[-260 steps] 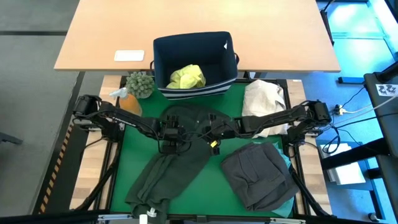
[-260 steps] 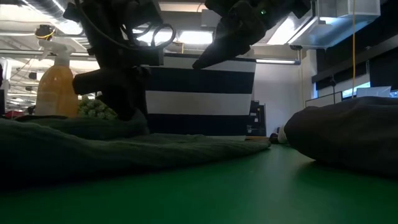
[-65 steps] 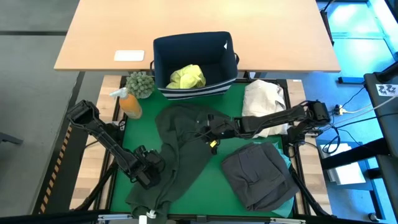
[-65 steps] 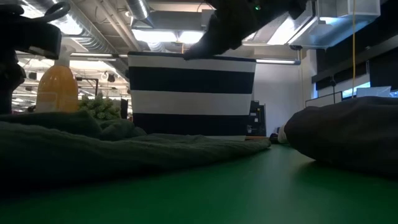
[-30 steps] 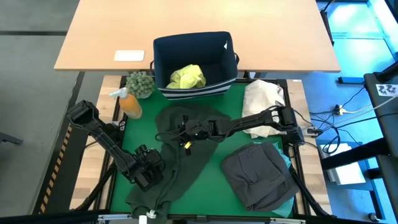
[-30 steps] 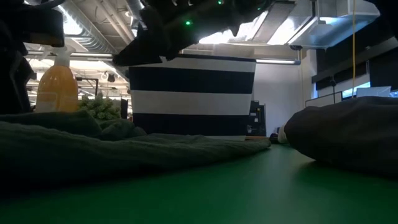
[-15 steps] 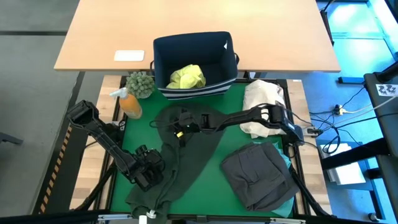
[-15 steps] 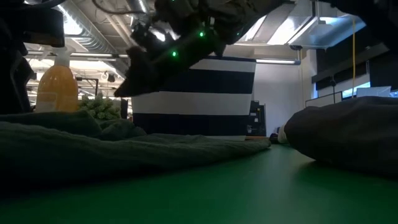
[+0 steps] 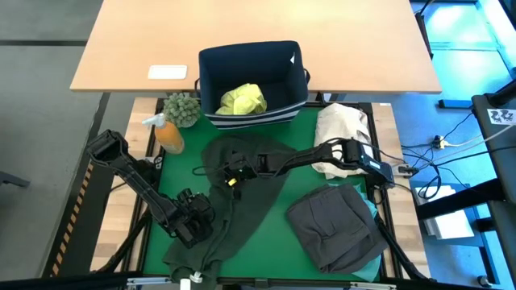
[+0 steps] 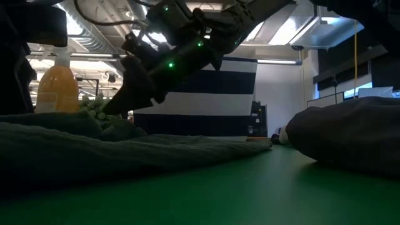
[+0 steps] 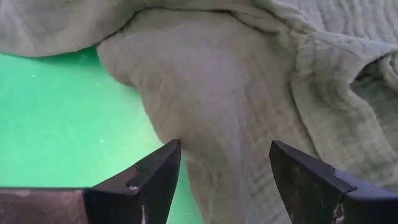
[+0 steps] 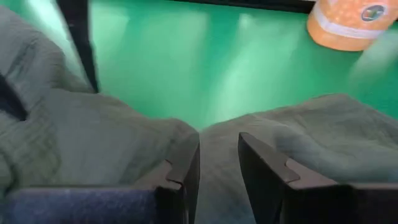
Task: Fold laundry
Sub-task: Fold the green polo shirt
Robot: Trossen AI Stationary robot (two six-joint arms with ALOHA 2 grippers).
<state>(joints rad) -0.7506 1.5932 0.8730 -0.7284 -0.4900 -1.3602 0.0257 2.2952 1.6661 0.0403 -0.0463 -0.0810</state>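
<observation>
- My right gripper (image 9: 228, 171) has slid further left over the dark olive garment (image 9: 234, 201), jaws narrowly apart, seemingly holding nothing.
- My left gripper (image 9: 193, 221) stays partly open on the green mat (image 9: 266, 234).

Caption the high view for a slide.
Right gripper reaches across the dark olive garment; left gripper waits, open, at its edge.
</observation>
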